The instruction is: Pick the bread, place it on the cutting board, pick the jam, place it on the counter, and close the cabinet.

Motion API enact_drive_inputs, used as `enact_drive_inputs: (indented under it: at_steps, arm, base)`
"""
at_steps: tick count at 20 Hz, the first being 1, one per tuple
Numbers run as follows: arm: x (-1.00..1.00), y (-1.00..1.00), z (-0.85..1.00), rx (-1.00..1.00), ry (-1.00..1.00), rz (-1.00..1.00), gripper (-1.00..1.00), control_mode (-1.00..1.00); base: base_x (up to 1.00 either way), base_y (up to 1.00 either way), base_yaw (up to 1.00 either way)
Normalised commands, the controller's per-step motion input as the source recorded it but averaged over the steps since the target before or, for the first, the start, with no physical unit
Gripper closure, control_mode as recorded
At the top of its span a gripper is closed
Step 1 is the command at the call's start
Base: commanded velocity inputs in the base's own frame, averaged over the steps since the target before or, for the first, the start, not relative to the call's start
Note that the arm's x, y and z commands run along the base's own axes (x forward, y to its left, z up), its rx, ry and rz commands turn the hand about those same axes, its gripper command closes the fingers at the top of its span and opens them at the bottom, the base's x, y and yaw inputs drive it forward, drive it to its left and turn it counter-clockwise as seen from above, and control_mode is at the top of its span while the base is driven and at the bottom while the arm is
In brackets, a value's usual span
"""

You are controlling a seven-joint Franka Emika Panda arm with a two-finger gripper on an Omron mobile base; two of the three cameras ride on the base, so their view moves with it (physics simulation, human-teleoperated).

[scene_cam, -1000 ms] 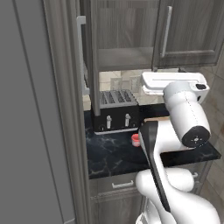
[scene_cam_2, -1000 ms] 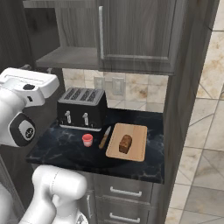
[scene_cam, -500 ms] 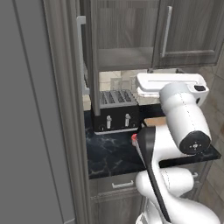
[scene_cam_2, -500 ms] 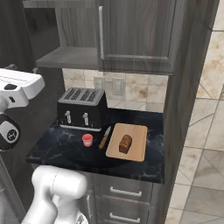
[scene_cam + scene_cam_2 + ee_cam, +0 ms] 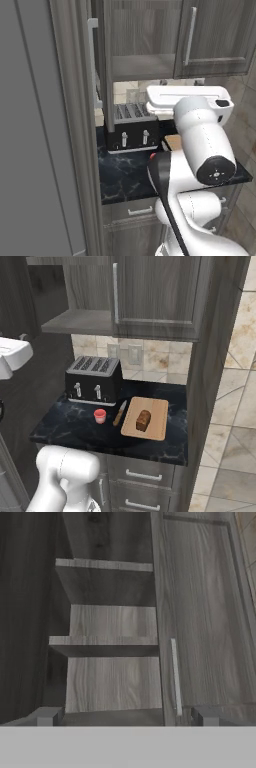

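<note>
- The gripper stands with its fingers spread wide apart and nothing between them; one grey fingertip sits at the lower left of the hand view, the other at the lower right.
- Straight ahead of the fingers is the cabinet: open shelves of grey woodgrain fill the span between the two tips, stacked one above another.
- Just inside the right-hand fingertip runs a slim pale bar handle on a flat closed door, which stretches off beyond that tip.
- From the left base view, the white arm crosses in front of the counter, and the open cabinet door is seen edge-on above the toaster.
- Down on the counter, well below and away from the fingers, the bread lies on the cutting board, a dark brown chunk near the middle of the board.
- The jam stands upright on the black counter, clear of the fingers, in front of the toaster and just left of the knife.
- The knife lies between the jam and the cutting board's left edge, close beside the board; whether it touches is too fine to tell.
- In the right base view the cabinet's grey shelf juts out above the toaster, its left compartment open, the right door shut with its vertical handle showing.
</note>
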Motion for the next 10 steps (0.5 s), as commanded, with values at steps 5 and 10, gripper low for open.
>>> enact_drive_inputs:
  at_steps: [5,10]
  arm:
    - [-0.04,0.33,0.00,0.00,0.00,0.04,-1.00,-1.00]
    - [-0.11,0.25,0.00,0.00,0.00,0.05,-1.00,-1.00]
  base:
    - [0.00,0.00,0.00]
    - [0.00,0.00,0.00]
